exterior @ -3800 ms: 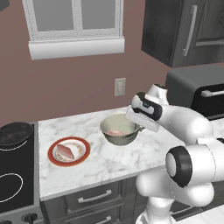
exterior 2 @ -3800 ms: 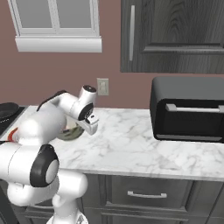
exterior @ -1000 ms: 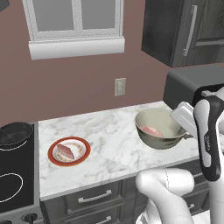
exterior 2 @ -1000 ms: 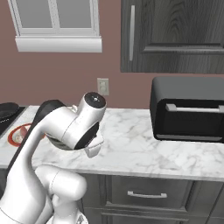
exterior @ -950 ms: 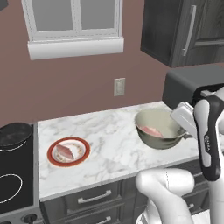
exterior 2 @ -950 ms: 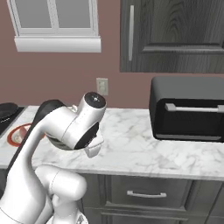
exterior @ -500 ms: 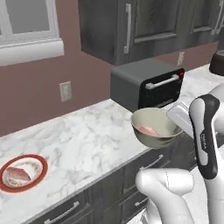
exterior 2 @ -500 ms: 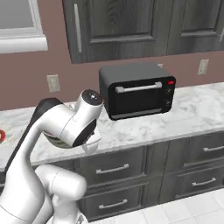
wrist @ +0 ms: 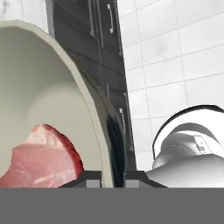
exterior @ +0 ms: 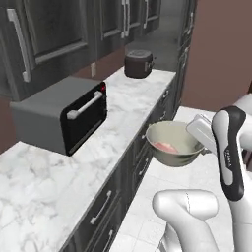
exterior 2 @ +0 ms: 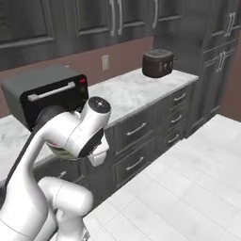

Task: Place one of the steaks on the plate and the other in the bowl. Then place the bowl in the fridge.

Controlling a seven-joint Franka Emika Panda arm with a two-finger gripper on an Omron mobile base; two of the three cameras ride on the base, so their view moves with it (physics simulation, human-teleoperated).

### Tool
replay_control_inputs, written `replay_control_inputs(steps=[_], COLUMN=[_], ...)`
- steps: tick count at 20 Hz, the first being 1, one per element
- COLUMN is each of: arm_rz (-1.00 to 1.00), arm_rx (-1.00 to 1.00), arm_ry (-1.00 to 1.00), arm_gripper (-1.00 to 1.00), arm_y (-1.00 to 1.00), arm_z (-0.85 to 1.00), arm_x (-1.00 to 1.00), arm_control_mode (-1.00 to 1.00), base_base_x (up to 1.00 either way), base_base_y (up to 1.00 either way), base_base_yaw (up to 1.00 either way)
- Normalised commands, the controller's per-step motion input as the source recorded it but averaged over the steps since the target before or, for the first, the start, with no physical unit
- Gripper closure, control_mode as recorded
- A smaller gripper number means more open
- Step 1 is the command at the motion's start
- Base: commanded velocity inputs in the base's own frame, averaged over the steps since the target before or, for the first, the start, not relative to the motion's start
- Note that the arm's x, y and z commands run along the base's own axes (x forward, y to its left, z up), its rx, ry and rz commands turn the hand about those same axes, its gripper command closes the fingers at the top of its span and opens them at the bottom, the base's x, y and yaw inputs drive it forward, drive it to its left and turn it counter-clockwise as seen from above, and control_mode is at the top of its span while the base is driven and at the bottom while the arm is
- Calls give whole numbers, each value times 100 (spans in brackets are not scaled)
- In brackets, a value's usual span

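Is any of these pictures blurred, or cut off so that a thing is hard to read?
Left base view: sharp, bowl and steak clear. Right base view: soft, the arm hiding the bowl. Hand view: very close, the bowl's rim and steak cropped at the frame's edge, gripper shut on the rim.

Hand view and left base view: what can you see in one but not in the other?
Hand view alone: the fingertips pinching the bowl's rim, one inside and one outside. Left base view alone: the black toaster oven and a dark pot-like appliance on the marble counter. Both: the bowl with the steak inside, above the tiled floor.
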Motion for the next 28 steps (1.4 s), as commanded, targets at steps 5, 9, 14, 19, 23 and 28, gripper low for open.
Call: replay_control_inputs(steps=[5, 9, 14, 19, 23, 28], arm_rz=[0, 0, 0, 0, 0, 0], arm_rx=[0, 0, 0, 0, 0, 0], arm_ry=[0, 0, 0, 0, 0, 0], arm_gripper=[100, 100, 100, 100, 100, 100], arm_y=[0, 0, 0, 0, 0, 0], arm_z=[0, 0, 0, 0, 0, 0], arm_x=[0, 0, 0, 0, 0, 0], arm_control_mode=[100, 100, 100, 100, 100, 100], base_base_x=[4, 4, 5, -1, 0, 0], base_base_y=[-48, -46, -14, 6, 21, 20], base_base_yaw=[-85, -86, -89, -85, -81, -79])
